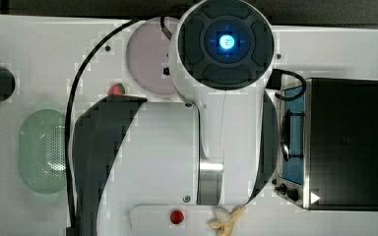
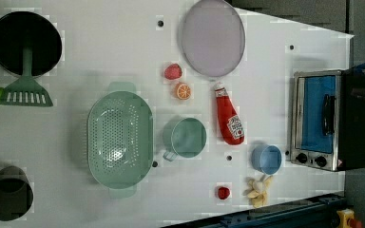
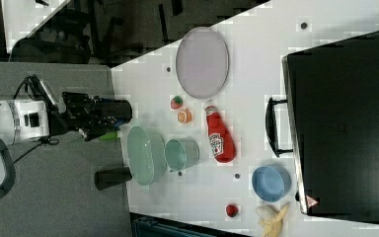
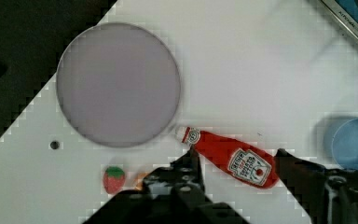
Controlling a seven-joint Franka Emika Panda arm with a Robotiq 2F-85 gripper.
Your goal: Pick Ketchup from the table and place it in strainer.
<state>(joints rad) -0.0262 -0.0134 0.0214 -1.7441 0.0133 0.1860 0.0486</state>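
In the top view the white arm (image 1: 211, 123) covers the middle of the white table (image 1: 354, 49). The strainer (image 1: 42, 150) lies near the top view's left edge, the grey-lilac plate (image 1: 147, 61) peeps out from under the arm, a strawberry (image 1: 117, 89) sits beside it, and the toaster oven (image 1: 344, 142) stands at the top view's right. A small red fruit (image 1: 177, 217) and a banana (image 1: 225, 217) lie at the bottom edge.

The left view gives the bare table. The Ketchup (image 2: 228, 116) lies flat on its side, cap toward the plate (image 2: 213, 37) and just short of its rim. An orange half (image 2: 183, 90) and the strawberry (image 2: 173, 71) lie to the left view's left of the cap. A mint cup (image 2: 186, 137) stands between the bottle and the strainer (image 2: 120, 139), which holds nothing. A blue cup (image 2: 266, 159) stands between the bottle's base and the oven (image 2: 321, 118). A dark pan (image 2: 25, 42) with a green spatula (image 2: 25, 90) sits at the far left.

In the right view the gripper (image 3: 103, 118) hangs well apart from the table's surface, above the Ketchup (image 3: 219, 134), which lies untouched on the table.

In the wrist view the Ketchup (image 4: 233, 158) appears between the two dark fingers (image 4: 186, 172) of the gripper (image 4: 235, 161), which stand wide apart and hold nothing; the table shows around the bottle. The plate (image 4: 118, 85) is beside the bottle's cap, the blue cup (image 4: 354, 144) beyond its base.
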